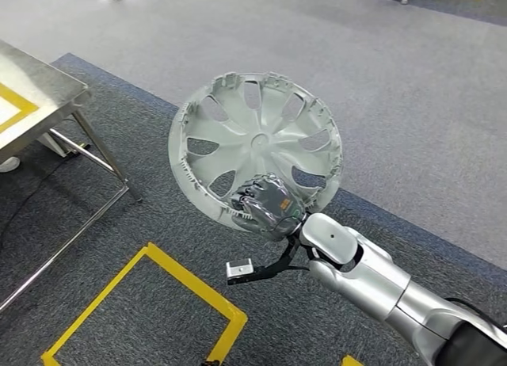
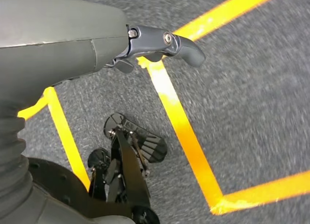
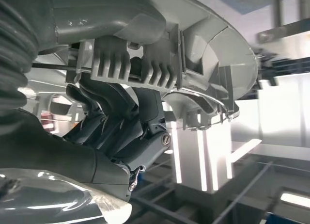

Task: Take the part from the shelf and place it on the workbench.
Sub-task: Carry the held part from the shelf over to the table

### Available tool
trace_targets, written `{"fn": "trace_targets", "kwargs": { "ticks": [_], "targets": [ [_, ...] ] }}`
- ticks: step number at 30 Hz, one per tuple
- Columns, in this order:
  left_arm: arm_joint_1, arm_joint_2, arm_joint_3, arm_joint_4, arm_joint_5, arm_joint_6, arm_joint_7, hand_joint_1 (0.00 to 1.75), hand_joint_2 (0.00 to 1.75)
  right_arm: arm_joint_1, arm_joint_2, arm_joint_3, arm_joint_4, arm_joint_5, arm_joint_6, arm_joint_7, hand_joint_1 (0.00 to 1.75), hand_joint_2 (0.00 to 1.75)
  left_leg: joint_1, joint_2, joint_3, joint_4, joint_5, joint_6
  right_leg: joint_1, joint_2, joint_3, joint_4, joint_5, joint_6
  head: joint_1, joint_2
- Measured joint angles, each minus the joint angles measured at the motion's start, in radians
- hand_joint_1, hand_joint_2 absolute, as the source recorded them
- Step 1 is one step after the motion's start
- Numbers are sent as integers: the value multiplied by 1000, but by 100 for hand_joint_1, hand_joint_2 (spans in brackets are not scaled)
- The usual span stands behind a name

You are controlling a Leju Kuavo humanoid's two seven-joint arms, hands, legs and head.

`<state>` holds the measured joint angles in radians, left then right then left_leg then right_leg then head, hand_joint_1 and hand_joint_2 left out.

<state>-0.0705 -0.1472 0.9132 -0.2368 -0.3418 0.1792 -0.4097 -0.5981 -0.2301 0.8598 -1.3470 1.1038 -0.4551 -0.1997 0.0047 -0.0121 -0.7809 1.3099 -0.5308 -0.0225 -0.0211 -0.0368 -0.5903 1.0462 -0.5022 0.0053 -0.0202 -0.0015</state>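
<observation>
Head view: the part (image 1: 257,144), a silver wheel cover, was held by its rim in the right hand (image 1: 267,205), fingers (image 3: 109,117) wrapped under the edge; it should be kept level until carried over the bench (image 1: 36,97). Whether the left hand (image 2: 161,42) was open could not be told.

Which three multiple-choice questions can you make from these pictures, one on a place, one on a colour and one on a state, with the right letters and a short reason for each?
1. Where is the metal table in the head view?
A. At the left edge
B. At the right edge
C. Under the wheel cover

2. What colour are the floor lines?
A. White
B. Yellow
C. Red

3. What is the state of the right hand?
A. It hangs with nothing in it
B. It rests flat on the table
C. It grips the wheel cover by its rim

Answers:
1 A, the table's top and legs stand at the left of the head view.
2 B, the taped lines on the grey carpet are yellow.
3 C, the fingers curl around the cover's rim and hold it above the floor.
</observation>
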Motion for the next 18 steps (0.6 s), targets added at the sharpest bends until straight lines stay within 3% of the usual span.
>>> {"fn": "trace_targets", "kwargs": {
  "ticks": [2, 4, 6, 8, 10, 12, 14, 15, 16, 18],
  "targets": [
    [2, 1, 0, 0, 0, 0, 0, 0, 175, -1, 3, 2, 0, 0, 0, -1, 175, 175, -2, 14, 49, -101, 68, 6, 1, -23, 11, 0, -8, 1, 0, 0],
    [0, 1, 0, 0, -1, -2, 0, 0, 175, -3, 5, 2, 0, 0, 0, 0, 175, 175, -14, 59, 107, -219, 109, 19, 5, -43, 21, -2, -16, 7, -1, 0],
    [-2, 2, 0, 0, -2, -4, -1, 0, 175, -6, 7, 3, 0, 1, 0, -1, 175, 175, -26, 83, 124, -262, 107, 32, 11, -63, 26, -6, -21, 14, 0, 0],
    [0, 1, 0, 0, -4, -5, -2, 0, 175, -9, 12, 4, -1, 2, 0, -2, 175, 175, -24, 64, 129, -273, 107, 41, 12, -77, 34, -11, -29, 25, 1, 0],
    [1, 0, 1, 0, -8, -6, -2, 0, 175, -14, 16, 4, -3, 2, 0, -2, 175, 175, -16, 42, 142, -286, 110, 51, 10, -43, 25, 20, -52, 33, 3, 0],
    [-4, 0, 1, 0, -13, -7, -3, 0, 175, -15, 17, 4, -3, 2, 0, -1, 175, 175, -11, 19, 148, -290, 111, 60, 9, 13, -36, 134, -102, 37, 8, 0],
    [-7, 0, 1, 0, -15, -8, -3, 0, 175, -13, 17, 5, -3, 2, 0, -3, 175, 175, -11, -8, 149, -289, 109, 64, 9, 33, -111, 253, -132, 39, 11, 0],
    [-6, -1, 1, 0, -15, -8, -3, 0, 175, -12, 17, 5, -3, 3, 0, -4, 175, 175, -11, -23, 151, -289, 108, 64, 9, 35, -130, 268, -120, 39, 11, 0],
    [-5, -2, 1, 0, -15, -9, -3, 0, 175, -12, 17, 6, -3, 3, 0, -4, 175, 175, -9, -37, 153, -288, 107, 63, 8, 37, -128, 240, -87, 39, 11, 0],
    [-5, -3, 1, 0, -16, -10, -3, 0, 175, -13, 17, 6, -3, 3, 0, -5, 175, 175, -7, -64, 155, -283, 102, 56, 2, 64, -82, 110, -4, 41, 11, 0]
  ]
}}
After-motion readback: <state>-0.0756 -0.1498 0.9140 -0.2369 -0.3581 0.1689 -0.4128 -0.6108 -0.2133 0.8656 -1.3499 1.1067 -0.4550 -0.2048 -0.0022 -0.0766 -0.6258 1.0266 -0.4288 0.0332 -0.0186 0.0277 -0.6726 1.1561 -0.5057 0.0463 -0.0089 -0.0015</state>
